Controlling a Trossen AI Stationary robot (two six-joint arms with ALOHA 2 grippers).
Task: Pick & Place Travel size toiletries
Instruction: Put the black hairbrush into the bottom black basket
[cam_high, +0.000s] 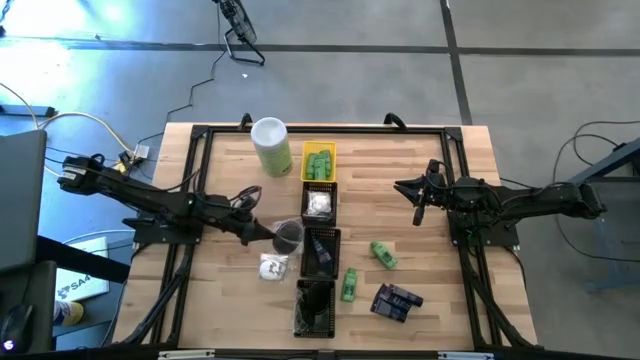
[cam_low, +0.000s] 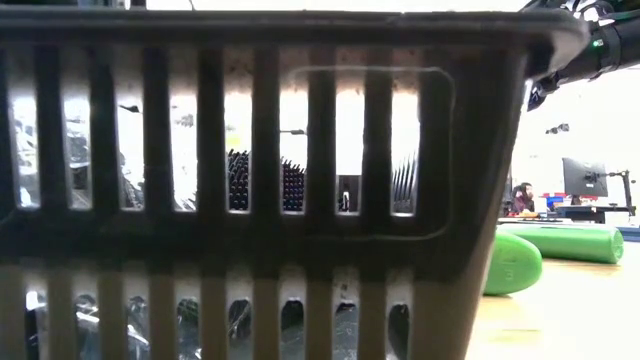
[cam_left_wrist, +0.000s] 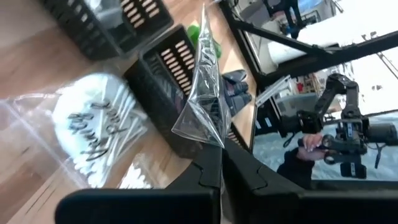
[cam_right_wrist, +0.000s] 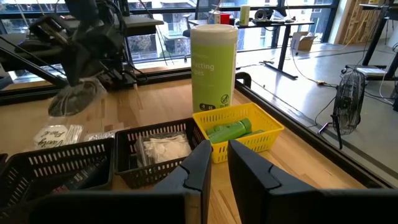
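Visibly, left hand (cam_left_wrist: 219, 163) pinches clear packet (cam_left_wrist: 202, 93); right hand (cam_right_wrist: 219, 163) nearly closed, empty; label script unreadable.

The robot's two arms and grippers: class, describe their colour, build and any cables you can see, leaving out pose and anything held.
Both the left arm and the right arm are dark, slim and jointed, each mounted on a black frame at the table's side. Thin dark cables run along both. The left gripper and right gripper each have two flat, black, angular fingers.
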